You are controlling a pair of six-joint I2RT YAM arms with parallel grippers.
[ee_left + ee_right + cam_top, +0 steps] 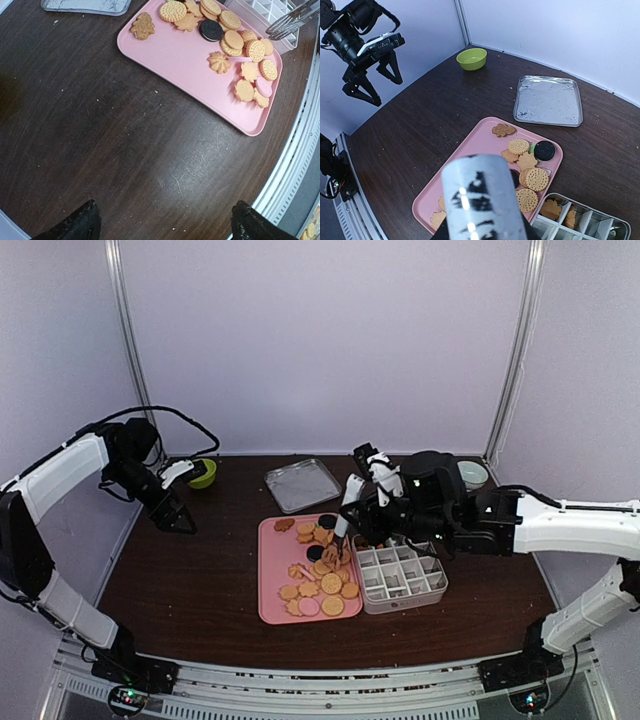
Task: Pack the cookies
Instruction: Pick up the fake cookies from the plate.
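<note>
Blurred against the right wrist lens, silver metal tongs (480,200) are clasped in the right fingers (352,492), tips in the air above the small round golden and flower-shaped brown cookies (322,580) on the pink rectangular plastic tray (272,580); a few cookies lie in the grey compartmented box (402,578) beside it. The left fingers (82,225) hang released over dark wooden tabletop (100,140), well apart. Risk: narrow tips may crack a brittle cookie or drop it short of a compartment.
</note>
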